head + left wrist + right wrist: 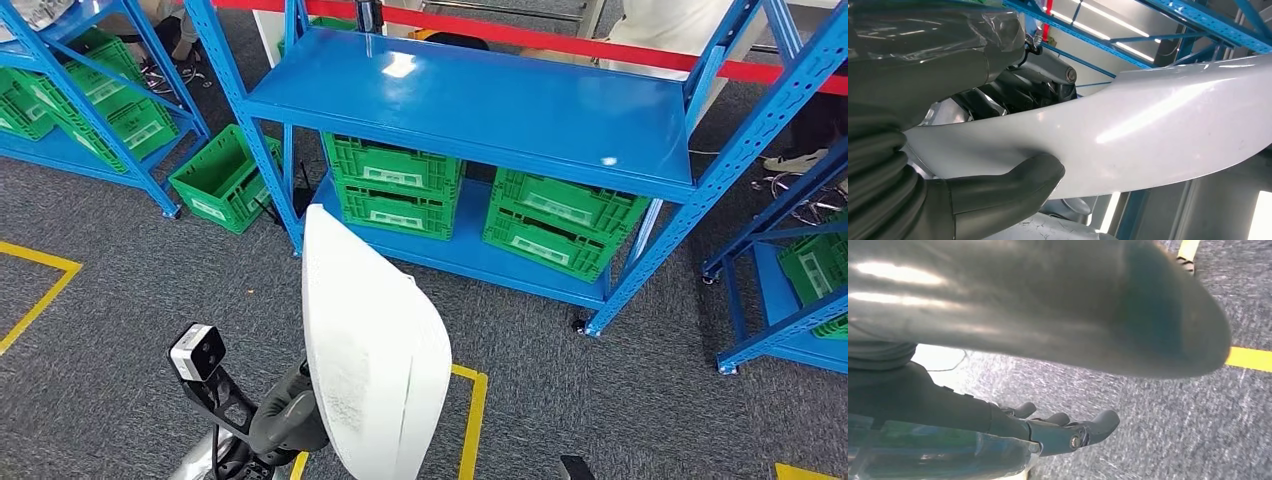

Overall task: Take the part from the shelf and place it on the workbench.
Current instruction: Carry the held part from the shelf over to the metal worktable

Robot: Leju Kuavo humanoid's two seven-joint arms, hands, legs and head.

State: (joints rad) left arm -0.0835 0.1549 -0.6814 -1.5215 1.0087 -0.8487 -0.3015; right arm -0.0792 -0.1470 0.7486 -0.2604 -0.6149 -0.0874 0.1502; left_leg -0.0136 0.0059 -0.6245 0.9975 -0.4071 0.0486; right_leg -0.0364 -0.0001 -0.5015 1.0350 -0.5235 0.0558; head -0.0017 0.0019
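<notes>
Left hand (948,165): closed on the part; thumb is pressed on one face, darker fingers (1018,90) are seen behind the other, so the thin panel is pinched edge-on w/ no slip room.
Part (375,360): white curved panel, held upright in front of the robot body, off the shelf, not yet on any bench. Upright carry is judged to keep its broad face clear of the shelf posts.
Right hand (1058,432): nothing held; fingers are seen loosely extended, slightly curled, apart, over the carpet. In the right wrist view the hand's own dark thumb is seen just above the fingers, close to the camera.
Floor (100,340): grey carpet w/ yellow tape lines, prob. a marked standing zone.
Shelf (470,100): blue rack beyond, top deck bare; green crates (395,185) are stacked on the lower deck.
Far: red barrier tape (600,45) behind the rack; a person's legs are partly seen.
Stage: pick judged done; carry and placing remain.
</notes>
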